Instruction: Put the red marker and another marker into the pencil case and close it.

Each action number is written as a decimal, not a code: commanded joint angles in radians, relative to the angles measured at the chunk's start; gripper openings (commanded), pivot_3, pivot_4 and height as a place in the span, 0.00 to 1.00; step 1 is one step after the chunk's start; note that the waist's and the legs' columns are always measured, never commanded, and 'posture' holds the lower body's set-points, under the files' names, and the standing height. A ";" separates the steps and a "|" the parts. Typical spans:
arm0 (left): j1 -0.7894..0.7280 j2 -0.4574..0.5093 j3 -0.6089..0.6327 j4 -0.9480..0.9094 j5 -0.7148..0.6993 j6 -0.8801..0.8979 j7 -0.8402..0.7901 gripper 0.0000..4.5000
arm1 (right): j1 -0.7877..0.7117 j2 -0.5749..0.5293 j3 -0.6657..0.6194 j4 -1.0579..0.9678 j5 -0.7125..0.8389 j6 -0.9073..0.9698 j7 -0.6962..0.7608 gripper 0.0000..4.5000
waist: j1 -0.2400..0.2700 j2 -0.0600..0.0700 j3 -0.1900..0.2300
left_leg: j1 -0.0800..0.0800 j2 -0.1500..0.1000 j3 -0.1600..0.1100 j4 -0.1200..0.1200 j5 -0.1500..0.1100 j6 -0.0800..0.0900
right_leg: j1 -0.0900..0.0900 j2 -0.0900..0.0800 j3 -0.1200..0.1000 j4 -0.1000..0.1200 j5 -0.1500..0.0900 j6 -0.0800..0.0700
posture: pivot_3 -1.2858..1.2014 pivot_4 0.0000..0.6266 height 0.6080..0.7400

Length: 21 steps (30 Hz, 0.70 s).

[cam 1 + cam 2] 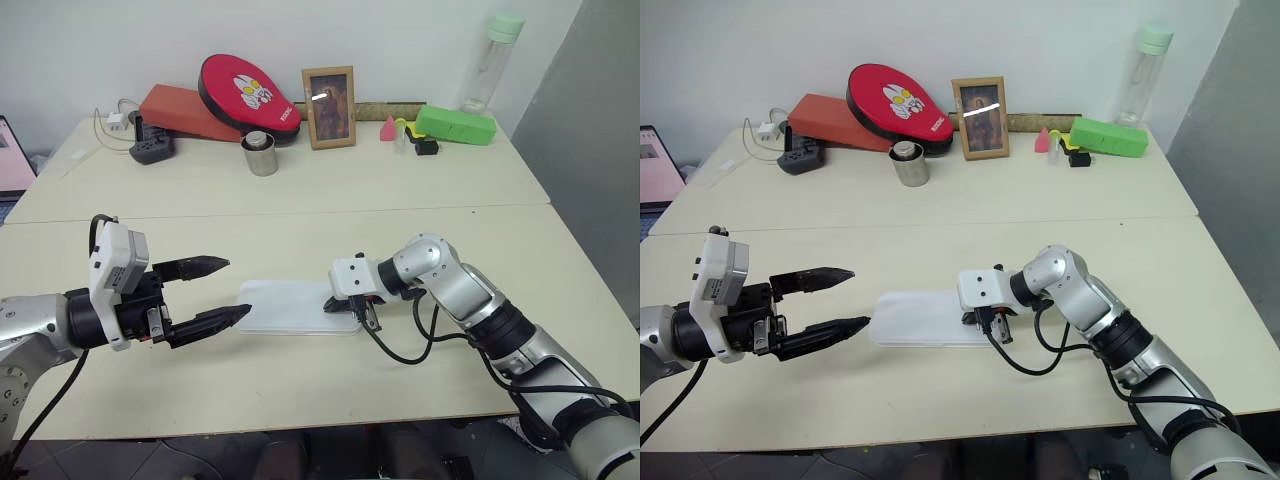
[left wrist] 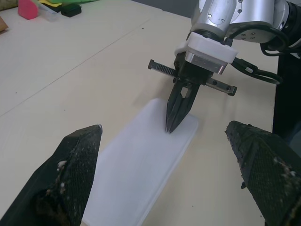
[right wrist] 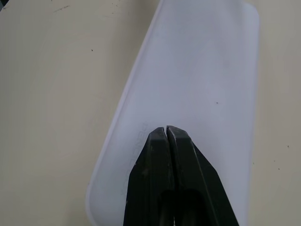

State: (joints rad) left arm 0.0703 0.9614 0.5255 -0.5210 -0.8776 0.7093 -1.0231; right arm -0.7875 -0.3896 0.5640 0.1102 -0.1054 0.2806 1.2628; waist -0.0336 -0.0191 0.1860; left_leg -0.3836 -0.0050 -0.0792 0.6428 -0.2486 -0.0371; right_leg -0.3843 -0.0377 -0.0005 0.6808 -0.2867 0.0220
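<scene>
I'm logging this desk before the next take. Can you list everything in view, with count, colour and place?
pencil case: 1, white, lid down, front table between the grippers
red pad: 1, red with a cartoon face, leaning at the back wall
red box: 1, orange-red, back left, under the pad
picture frame: 1, wooden, upright at the back centre
metal cup: 1, silver, in front of the pad
power adapter: 1, white, back left
green box: 1, back right
bottle: 1, clear with pale green cap, back right corner
left gripper: black fingers, open, beside the case's left end
right gripper: shut, tips on the case's lid
</scene>
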 commanded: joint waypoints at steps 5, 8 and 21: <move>-0.064 0.004 -0.036 0.013 0.029 -0.012 0.050 1.00 | 0.024 0.025 -0.150 -0.081 0.183 0.157 0.007 0.01 | 0.002 0.000 0.000 | 0.000 0.000 0.000 0.000 0.000 0.000 | 0.000 0.000 0.001 0.000 0.000 0.000 | 0.52 0.24 1.00; -0.166 -0.078 -0.055 0.083 0.033 0.017 0.215 1.00 | 0.043 0.041 -0.308 -0.120 0.303 0.235 -0.062 0.01 | 0.005 0.001 0.001 | -0.002 -0.001 0.000 0.000 0.000 0.000 | -0.001 0.000 0.001 0.000 0.000 0.000 | 0.52 0.24 1.00; -0.175 -0.130 -0.045 0.402 0.356 -0.201 0.369 1.00 | 0.176 -0.108 -0.634 -0.060 0.322 0.267 -0.418 0.01 | -0.001 0.000 0.001 | -0.003 0.000 0.005 -0.002 -0.001 -0.001 | -0.005 0.000 0.010 0.000 0.000 0.000 | 0.52 0.24 1.00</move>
State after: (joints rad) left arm -0.0920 0.8104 0.4417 -0.1388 -0.5368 0.5456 -0.6446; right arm -0.6009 -0.4817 -0.0279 0.0758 0.1999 0.5537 0.8727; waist -0.0346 -0.0188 0.1867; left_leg -0.3862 -0.0054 -0.0733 0.6412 -0.2495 -0.0382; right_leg -0.3894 -0.0377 0.0104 0.6812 -0.2866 0.0220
